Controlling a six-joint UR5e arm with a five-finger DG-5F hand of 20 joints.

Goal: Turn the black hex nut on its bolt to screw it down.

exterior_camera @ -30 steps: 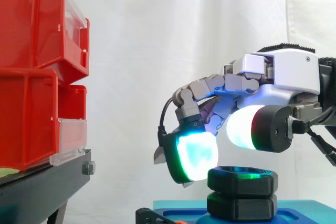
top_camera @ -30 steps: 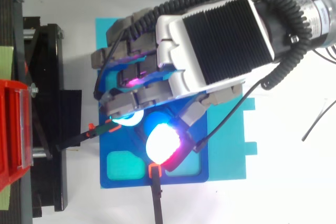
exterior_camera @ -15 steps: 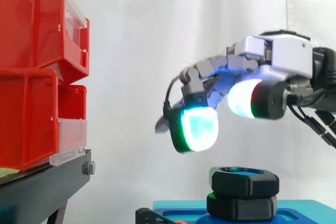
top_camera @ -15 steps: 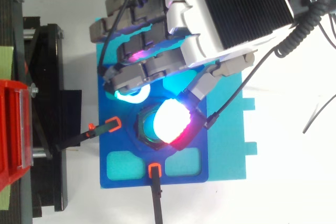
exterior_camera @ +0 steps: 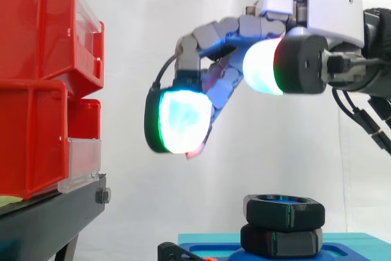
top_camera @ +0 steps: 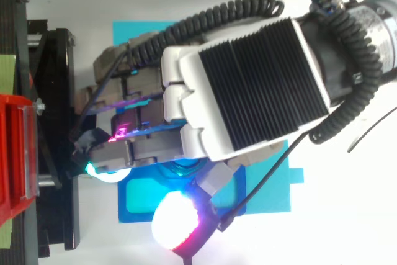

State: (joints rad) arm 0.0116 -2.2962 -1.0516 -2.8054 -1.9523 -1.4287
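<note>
The black hex nut (exterior_camera: 284, 209) sits on its bolt above a second black hex piece (exterior_camera: 281, 240), on a blue plate (top_camera: 139, 212) over a teal sheet (top_camera: 273, 184). My hand (exterior_camera: 324, 13) hovers well above the nut, nothing touching it. Its fingers are loosely bent and spread, and they hold nothing. A finger pad (exterior_camera: 180, 120) glowing cyan-white hangs up and to the left of the nut, and the thumb pad (exterior_camera: 263, 68) glows white higher up. In the top view the hand (top_camera: 248, 85) covers the nut and most of the plate.
Stacked red bins (exterior_camera: 36, 84) stand on a black stand (exterior_camera: 49, 218) at the left, close to the finger pads. A black clamp with an orange tip (exterior_camera: 177, 252) lies on the plate's left side. A white curtain hangs behind.
The hand has lifted off the nut and swung up and toward the bins. The nut stays on its bolt.
</note>
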